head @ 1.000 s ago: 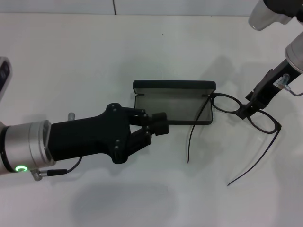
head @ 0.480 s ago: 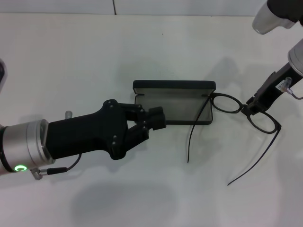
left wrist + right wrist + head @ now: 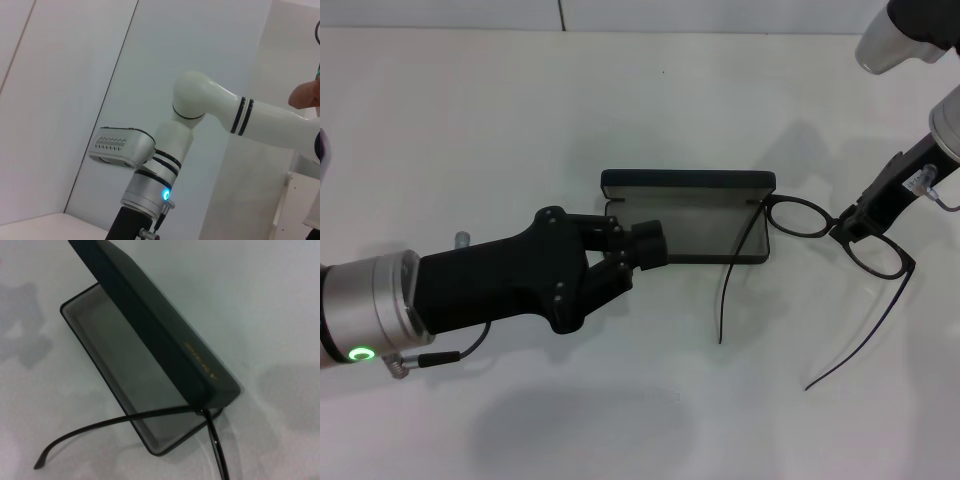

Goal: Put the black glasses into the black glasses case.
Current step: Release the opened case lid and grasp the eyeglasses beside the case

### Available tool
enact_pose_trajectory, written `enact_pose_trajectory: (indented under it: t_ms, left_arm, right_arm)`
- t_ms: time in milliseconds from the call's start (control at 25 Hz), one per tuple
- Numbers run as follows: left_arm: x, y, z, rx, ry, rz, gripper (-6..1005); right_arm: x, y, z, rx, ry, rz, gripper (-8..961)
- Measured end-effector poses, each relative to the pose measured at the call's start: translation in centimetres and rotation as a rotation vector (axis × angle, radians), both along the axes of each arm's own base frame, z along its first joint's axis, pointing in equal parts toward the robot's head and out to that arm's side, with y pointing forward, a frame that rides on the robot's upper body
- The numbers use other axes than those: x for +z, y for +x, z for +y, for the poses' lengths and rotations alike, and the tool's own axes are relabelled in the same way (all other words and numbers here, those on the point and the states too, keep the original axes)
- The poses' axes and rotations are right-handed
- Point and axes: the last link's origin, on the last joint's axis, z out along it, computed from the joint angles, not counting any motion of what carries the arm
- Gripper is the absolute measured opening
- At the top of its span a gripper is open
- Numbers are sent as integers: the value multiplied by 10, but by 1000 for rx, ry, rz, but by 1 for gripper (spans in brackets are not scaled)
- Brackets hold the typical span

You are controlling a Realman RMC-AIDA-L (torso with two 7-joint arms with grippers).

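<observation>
premises read as a robotics test lab or demonstration bay, not a home or shop. the work surface is a plain white table [image 3: 500, 120], bare of domestic clutter, with a seam line at its far edge. behind it stand flat pale wall panels [image 3: 65, 100] with straight joints (partition boarding, by the look of it). a white jointed robot arm [image 3: 210, 107] with black bands and a lit blue indicator ring stands in the room. a green status light [image 3: 363, 354] glows on the near arm's metal cuff, with an exposed cable beside it.
</observation>
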Motion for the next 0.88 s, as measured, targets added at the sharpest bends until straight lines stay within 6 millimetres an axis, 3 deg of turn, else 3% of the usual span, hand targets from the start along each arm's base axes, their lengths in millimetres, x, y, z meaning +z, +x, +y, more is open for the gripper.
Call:
enact_pose_trajectory:
  t_ms: [560,680,880]
  left_arm:
    - [-1,-2,-1,6,2,0,116]
    - [-1,-2,-1,5,6,0,116]
    - [-2,-4,-1,10,3,-1,115]
  right_arm:
    - [-4,-3,0,11,-3,15,224]
    - [-5,-4,0,13,-4,17,148]
    - [-8,-3,-3,20,-19,0,146]
